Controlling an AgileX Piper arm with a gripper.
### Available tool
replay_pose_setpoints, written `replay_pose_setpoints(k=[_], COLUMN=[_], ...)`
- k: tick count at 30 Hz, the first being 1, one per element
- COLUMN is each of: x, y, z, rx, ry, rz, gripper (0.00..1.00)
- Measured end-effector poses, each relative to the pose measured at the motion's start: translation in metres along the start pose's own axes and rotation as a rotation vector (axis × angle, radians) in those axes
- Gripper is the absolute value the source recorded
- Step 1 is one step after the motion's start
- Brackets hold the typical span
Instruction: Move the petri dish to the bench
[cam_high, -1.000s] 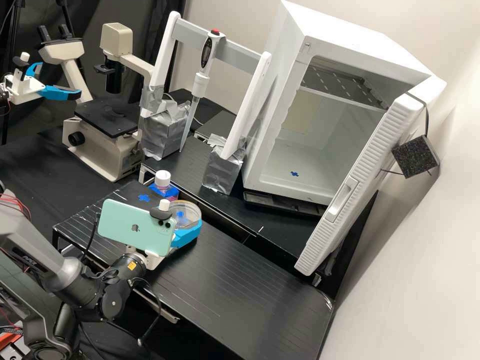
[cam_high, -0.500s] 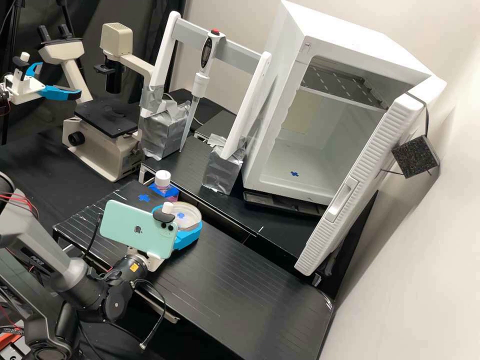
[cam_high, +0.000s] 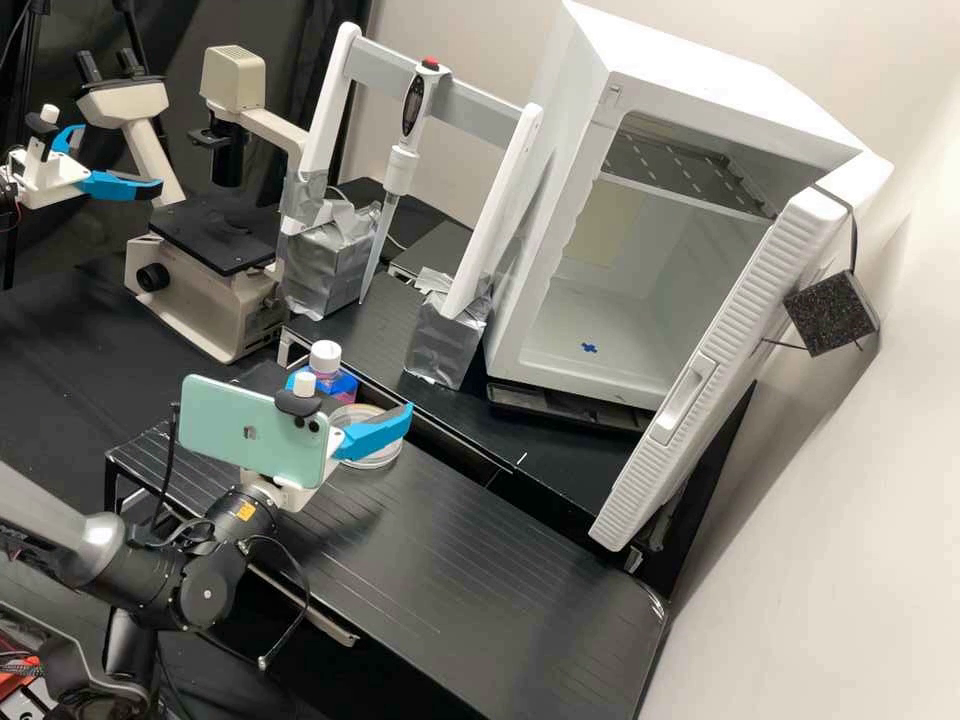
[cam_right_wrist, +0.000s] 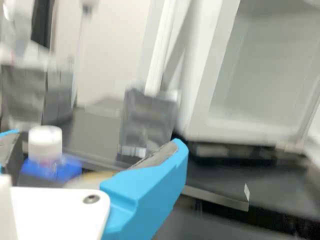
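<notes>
In the high view my gripper (cam_high: 350, 394) stands open above the black bench (cam_high: 480, 560), its blue fingers spread wide apart. Below and behind the nearer finger lies the clear round petri dish (cam_high: 358, 411), flat on the bench and partly covered by that finger. Nothing is held between the fingers. The wrist view has the open gripper (cam_right_wrist: 94, 140) too, with a blurred, pale edge of the petri dish (cam_right_wrist: 90, 179) showing between the fingers, beyond the white gripper body.
A white-capped bottle (cam_high: 325, 357) in a blue holder stands just behind the dish. Farther back are foil-wrapped stand feet (cam_high: 447, 345) with a pipette (cam_high: 402, 165), a microscope (cam_high: 210, 290) and an incubator (cam_high: 560, 330) with its door open.
The gripper's fingers, earlier around the petri dish, have opened wide and let it go. The gripper has risen and shifted left in the high view, while the dish stays on the bench.
</notes>
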Motion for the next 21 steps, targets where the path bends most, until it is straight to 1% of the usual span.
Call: replay_pose_setpoints(k=[1, 3, 6, 7, 8, 11, 13, 14, 16, 18, 21], x=[0.0, 0.0, 0.001, 0.001, 0.003, 0.008, 0.013, 0.015, 0.021, 0.025, 0.029], y=[0.002, 0.007, 0.01, 0.011, 0.01, 0.009, 0.01, 0.01, 0.011, 0.013, 0.013], z=[-0.004, -0.011, -0.015, -0.015, -0.013, -0.012, -0.012, -0.012, -0.013, -0.014, -0.017], rx=[0.004, 0.029, 0.068, 0.083, 0.105, 0.133, 0.162, 0.187, 0.227, 0.236, 0.232], ry=[0.02, 0.057, 0.091, 0.09, 0.088, 0.096, 0.105, 0.115, 0.126, 0.126, 0.127], rz=[0.027, 0.091, 0.141, 0.147, 0.146, 0.123, 0.114, 0.121, 0.151, 0.19, 0.224], gripper=[1.0, 1.0, 1.0, 1.0, 1.0, 1.0, 1.0, 1.0, 1.0, 1.0, 1.0])
